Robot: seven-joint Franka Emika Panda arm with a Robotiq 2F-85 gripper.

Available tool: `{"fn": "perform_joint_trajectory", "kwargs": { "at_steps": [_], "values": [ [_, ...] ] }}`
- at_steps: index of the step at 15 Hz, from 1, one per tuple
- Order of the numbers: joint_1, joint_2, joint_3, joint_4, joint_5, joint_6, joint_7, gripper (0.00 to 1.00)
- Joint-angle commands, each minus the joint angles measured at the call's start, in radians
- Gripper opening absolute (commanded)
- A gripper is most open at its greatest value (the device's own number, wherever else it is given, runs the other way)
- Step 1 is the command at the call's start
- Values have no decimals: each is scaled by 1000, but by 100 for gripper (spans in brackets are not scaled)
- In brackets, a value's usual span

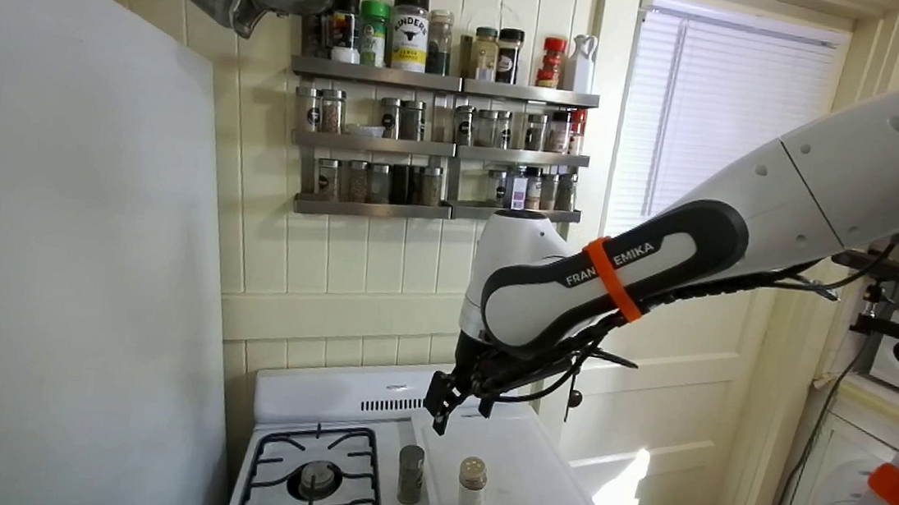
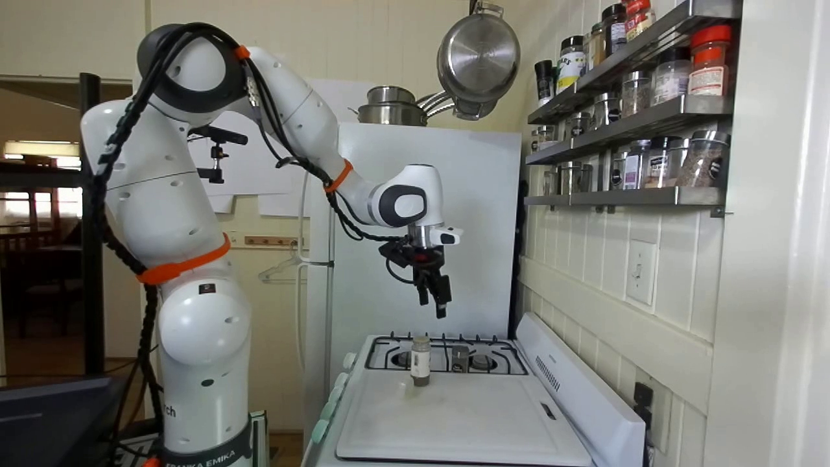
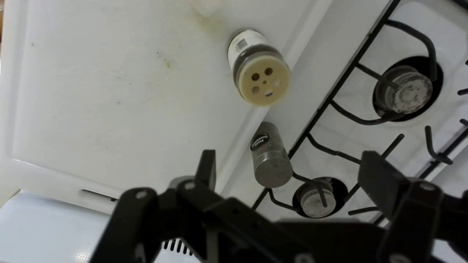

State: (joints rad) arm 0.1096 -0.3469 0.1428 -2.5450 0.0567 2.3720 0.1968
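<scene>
One white stove stood bottom center in an exterior view, before a pale paneled wall. In an exterior view, a labeled shaker with brownish contents stood on the stove, lower middle, below the gripper. In the wrist view, a metal-capped jar stood near the shaker, just lower right of center; the gripper's jaws spread wide along the bottom.

You have a wall of cream-painted vertical boards here — grey metal shelves in three tiers run along it in both exterior views. A tall white refrigerator stands beside your white gas stove. In an exterior view you also get a pale panelled door, its upper part covered by white slatted blinds — daylight glows through them, and a bright patch of sun lies low on the door.
</scene>
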Motion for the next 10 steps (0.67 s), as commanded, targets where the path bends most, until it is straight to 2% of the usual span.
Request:
{"fn": "perform_joint_trajectory", "kwargs": {
  "at_steps": [1, 6, 10],
  "values": [
    [11, -3, -8, -41, 61, 59, 19, 100],
    [34, 6, -41, -50, 182, 15, -36, 100],
    [24, 29, -45, -44, 186, -41, -46, 100]
  ]
}}
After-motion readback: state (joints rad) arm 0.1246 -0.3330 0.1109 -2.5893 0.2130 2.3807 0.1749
